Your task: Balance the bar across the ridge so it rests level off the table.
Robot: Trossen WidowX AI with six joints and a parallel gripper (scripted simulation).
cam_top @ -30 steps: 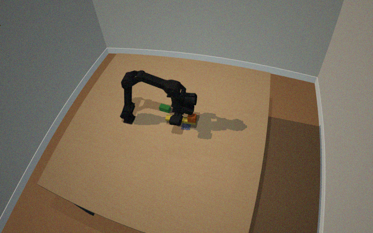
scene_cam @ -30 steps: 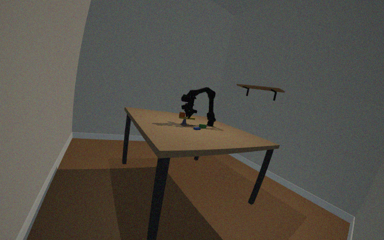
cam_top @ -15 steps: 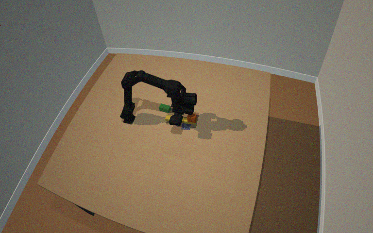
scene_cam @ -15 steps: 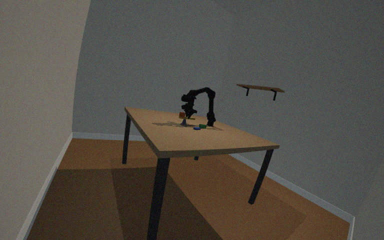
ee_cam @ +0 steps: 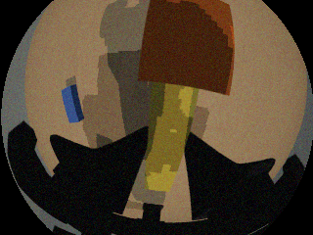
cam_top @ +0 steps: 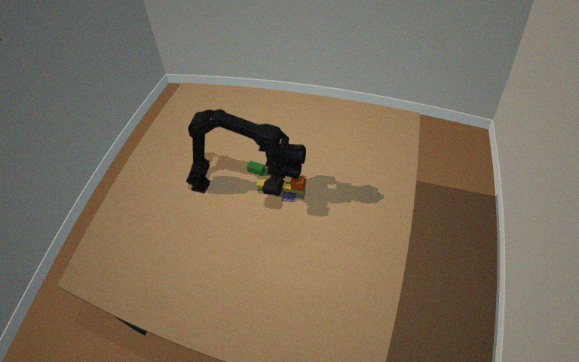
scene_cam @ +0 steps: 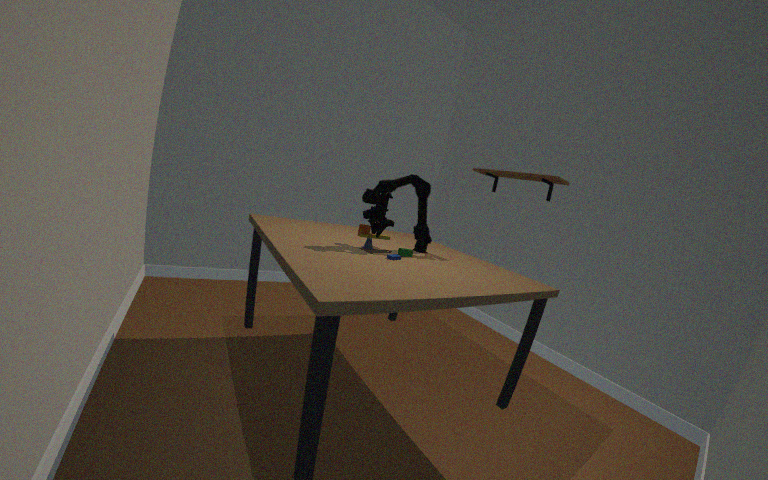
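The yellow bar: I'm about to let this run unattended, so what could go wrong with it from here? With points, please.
The yellow bar (cam_top: 261, 183) (scene_cam: 385, 237) (ee_cam: 168, 132) carries an orange block (cam_top: 297, 183) (scene_cam: 364, 230) (ee_cam: 188, 46) at one end, so it may tip that way once released if its support is off the balance point.

The gripper (ee_cam: 167, 133) is shut on the bar; opening unevenly could nudge it off the blue-grey ridge (cam_top: 288, 196) (scene_cam: 368, 244).
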